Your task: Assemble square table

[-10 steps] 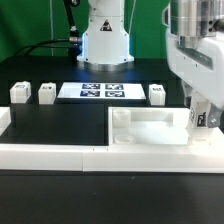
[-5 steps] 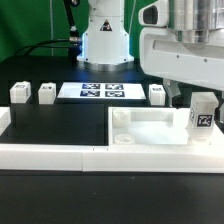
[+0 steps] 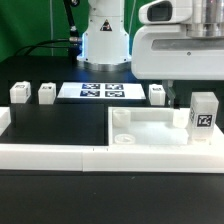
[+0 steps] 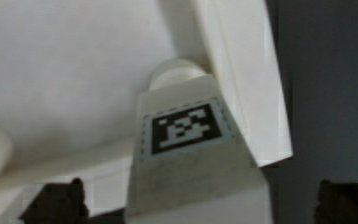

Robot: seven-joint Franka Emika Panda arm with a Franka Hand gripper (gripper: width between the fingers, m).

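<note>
1. The arm's base [image 3: 105, 38], white and upright, stands at the far middle of the scene.
2. The wrist housing [image 3: 182, 45], a broad white block, is held level at the exterior view's right, nearer than the base. It fills that upper corner and faces straight down.
3. Under the housing's left end in the exterior view, one dark finger [image 3: 172, 97] hangs down. The other finger lies beyond that picture's right edge.
4. In the wrist view the gripper [image 4: 202, 200] looks straight down. Its two dark fingertips [image 4: 60, 197] are spread wide, one at each side, clasping nothing.
</note>
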